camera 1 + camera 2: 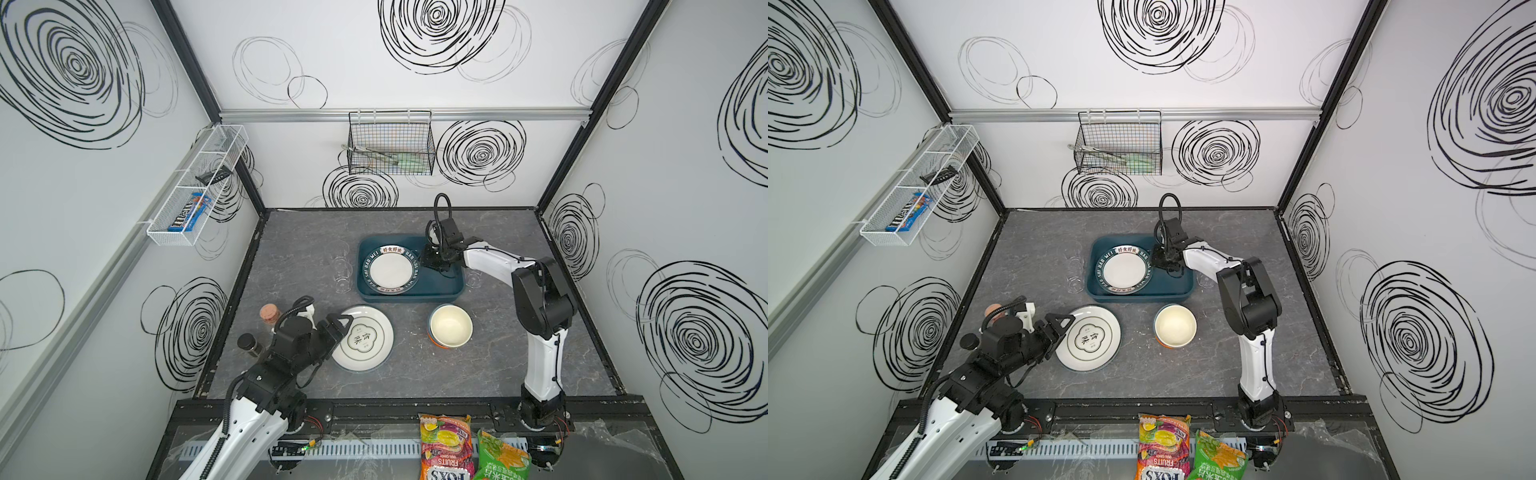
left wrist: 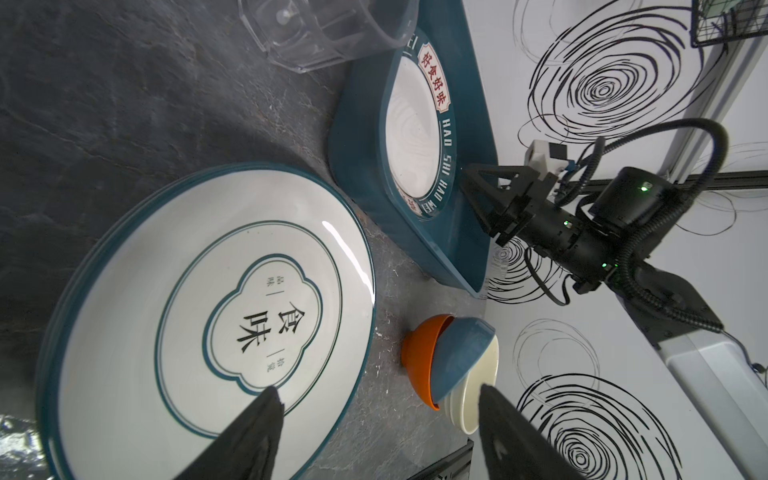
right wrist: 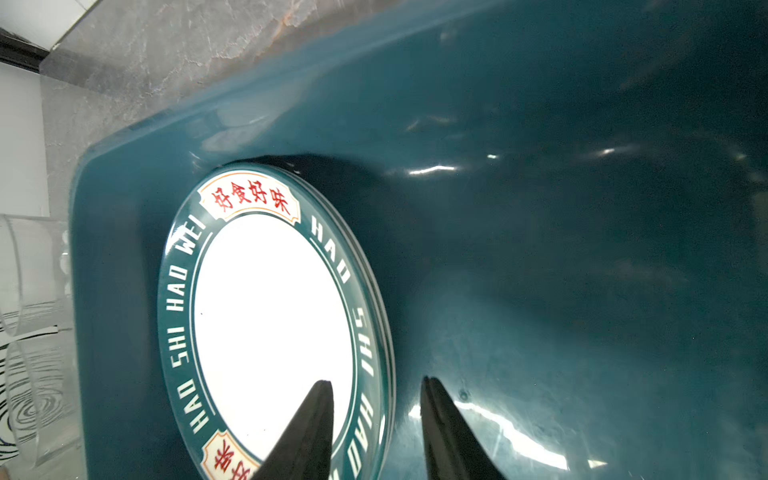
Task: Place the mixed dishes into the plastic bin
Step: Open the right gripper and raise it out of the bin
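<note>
**A:** Both top views, item by item?

**B:** Plastic bin (image 1: 409, 297), far middle of the table (image 1: 415, 376). Contents: one lettered-rim plate (image 1: 390, 270), flat at the bin's left end. Outside the bin: character plate (image 1: 365, 338), on the table by the left arm. Bowl stack (image 1: 451, 326), just in front of the bin. Clear tumblers (image 1: 341, 266), faint, beside the bin's left wall, with perhaps one more by its right wall. I cannot tell how many there are.

**A:** Left wrist view?

**B:** Left jaws spread wide with nothing between them, poised over the near edge of the character plate. The bowl stack shows as orange, blue and cream, nested. One tumbler stands just beside the bin.

**A:** Right wrist view?

**B:** Right jaws released, parted to either side of the lettered-rim plate's rim and pinching nothing. The plate rests on the bin floor, and the rest of the floor in view is bare.

**A:** Tally?

**B:** By my judgement, it is early. Stowed: the lettered-rim plate. Not yet stowed: the character plate, three bowls and the tumblers. Either plate may be more than one, stacked; I cannot tell.
</note>
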### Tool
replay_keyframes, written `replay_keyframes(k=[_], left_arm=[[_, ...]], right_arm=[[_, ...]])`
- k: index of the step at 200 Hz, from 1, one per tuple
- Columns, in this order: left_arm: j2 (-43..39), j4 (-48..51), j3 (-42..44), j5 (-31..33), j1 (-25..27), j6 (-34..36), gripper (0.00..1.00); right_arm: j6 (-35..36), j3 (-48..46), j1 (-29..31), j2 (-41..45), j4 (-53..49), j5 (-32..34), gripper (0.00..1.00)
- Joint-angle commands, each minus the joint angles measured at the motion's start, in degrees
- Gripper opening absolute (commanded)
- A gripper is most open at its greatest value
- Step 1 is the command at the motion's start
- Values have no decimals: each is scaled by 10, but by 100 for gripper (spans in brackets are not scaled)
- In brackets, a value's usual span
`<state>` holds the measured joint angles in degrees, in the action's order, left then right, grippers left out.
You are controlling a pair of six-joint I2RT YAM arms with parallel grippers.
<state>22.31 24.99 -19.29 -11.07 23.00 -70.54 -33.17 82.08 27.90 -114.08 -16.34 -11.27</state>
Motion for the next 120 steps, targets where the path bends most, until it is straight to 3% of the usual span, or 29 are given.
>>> replay_keyframes(k=[1, 120], left_arm=[[7, 24, -25, 20, -5, 18, 77], [54, 170, -66, 120, -4, 37, 73]], right_arm=[[11, -16, 6, 60, -14, 2, 39], [68, -124, 67, 240, -49, -90, 39]])
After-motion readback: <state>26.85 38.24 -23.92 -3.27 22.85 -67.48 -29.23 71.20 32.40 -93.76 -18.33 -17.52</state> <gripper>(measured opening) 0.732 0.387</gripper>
